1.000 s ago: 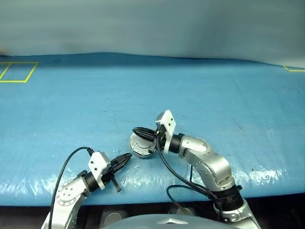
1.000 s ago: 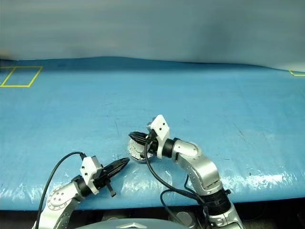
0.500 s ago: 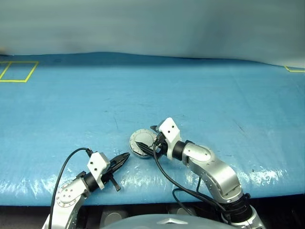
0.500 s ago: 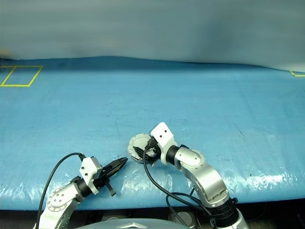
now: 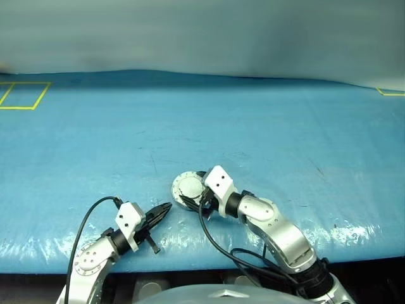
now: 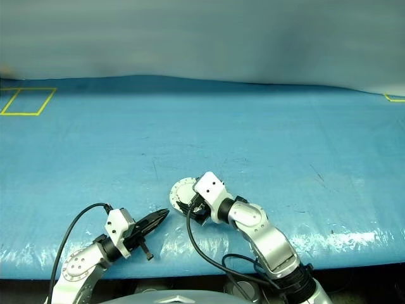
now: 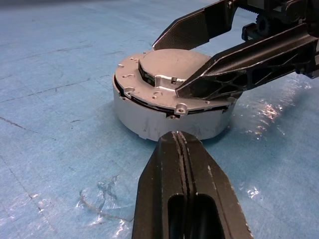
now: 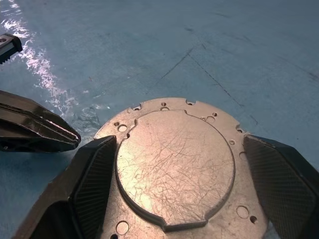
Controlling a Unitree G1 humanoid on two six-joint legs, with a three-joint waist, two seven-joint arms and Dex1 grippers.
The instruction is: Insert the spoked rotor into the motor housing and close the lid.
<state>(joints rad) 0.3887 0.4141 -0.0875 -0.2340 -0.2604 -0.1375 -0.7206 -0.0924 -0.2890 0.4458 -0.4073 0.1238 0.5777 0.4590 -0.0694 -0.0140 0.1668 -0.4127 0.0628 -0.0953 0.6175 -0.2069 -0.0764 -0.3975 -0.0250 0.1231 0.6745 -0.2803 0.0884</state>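
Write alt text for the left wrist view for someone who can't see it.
A round silver-grey metal motor housing sits on blue sheeting with its plain grey lid down. The right pincer spreads its black fingers open over the lid, and the left pincer, shut, points at the housing.

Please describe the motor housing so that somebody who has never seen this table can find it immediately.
On the blue table cover, look near the front edge, a little left of centre, between the two robot arms. The motor housing is the low round silver-grey metal drum there, with its plain grey lid lying shut on top. The open right gripper reaches over it, and the shut left gripper points at it.
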